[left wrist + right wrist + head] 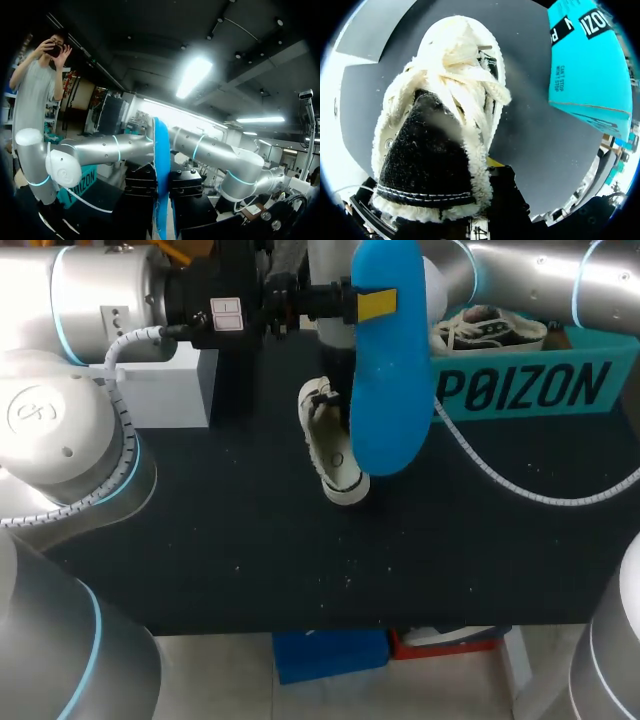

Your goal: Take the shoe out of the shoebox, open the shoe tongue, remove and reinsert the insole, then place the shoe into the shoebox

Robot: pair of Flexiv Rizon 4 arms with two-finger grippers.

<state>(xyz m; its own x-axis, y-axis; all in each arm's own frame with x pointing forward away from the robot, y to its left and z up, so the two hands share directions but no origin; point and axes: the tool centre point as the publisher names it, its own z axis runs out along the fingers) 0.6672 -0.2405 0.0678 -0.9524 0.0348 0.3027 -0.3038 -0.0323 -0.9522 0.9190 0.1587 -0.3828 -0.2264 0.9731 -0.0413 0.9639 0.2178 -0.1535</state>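
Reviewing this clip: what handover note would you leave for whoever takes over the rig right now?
Left gripper: shut on the blue insole, held up above the table.
Right gripper: at the white shoe; grip unclear.
The white shoe is out of the teal shoebox, over the table close to it; a second shoe lies in the box.
Done: shoe out, insole removed.
Left: reinsert insole, return shoe to shoebox.
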